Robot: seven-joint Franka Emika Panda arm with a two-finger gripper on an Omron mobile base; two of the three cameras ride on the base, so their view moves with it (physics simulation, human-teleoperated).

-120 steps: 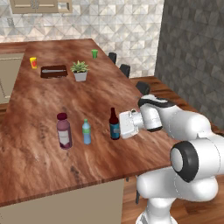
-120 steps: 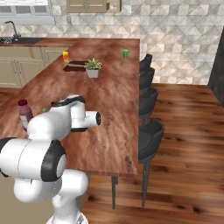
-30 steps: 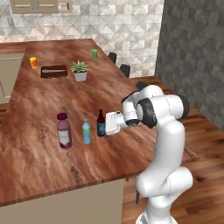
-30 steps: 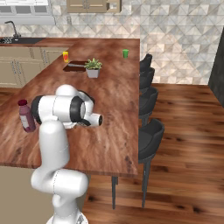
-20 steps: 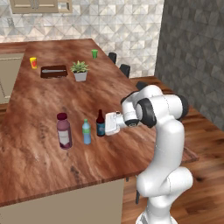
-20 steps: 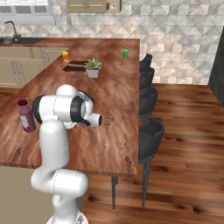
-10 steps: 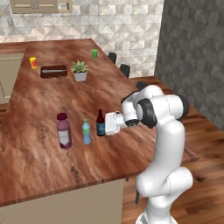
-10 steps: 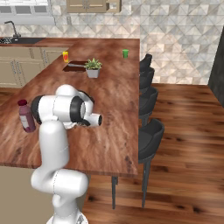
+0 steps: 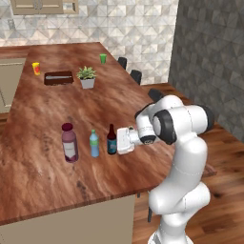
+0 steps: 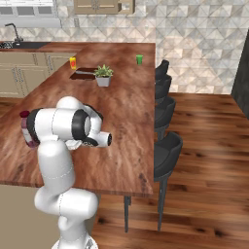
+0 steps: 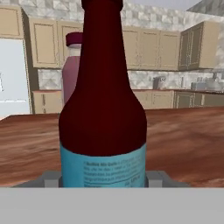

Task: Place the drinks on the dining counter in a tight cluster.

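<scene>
Closest to the hand camera stands the brown bottle (image 11: pixel 103 109), upright on the dining counter (image 9: pixel 52 107), so near that only its neck, body and blue label are in frame. The gripper (image 9: pixel 121 141) reaches in sideways at label height, and the two grey pads at either side of the label suggest the jaws sit around the lower body. They look closed on the bottle, though whether the pads actually press the glass is hard to make out.

By its look the bottle is stiff, smooth and probably glass: slippery under metal pads, top-heavy because of its slim shape, and likely to tip if nudged high up. The low grip across the widest part, on the label where the surface offers a little more friction, seems the right place to hold it. The neck would be a poor choice.

Just beyond it, in the left base view, stands the small blue bottle (image 9: pixel 94 143) with a green cap, near the brown one but not touching. It looks like light plastic and would slide or topple easily. Farther on is the purple-capped bottle (image 9: pixel 69 142), stout and stable, with a wider gap. The three form a loose row near the counter's front edge.
</scene>
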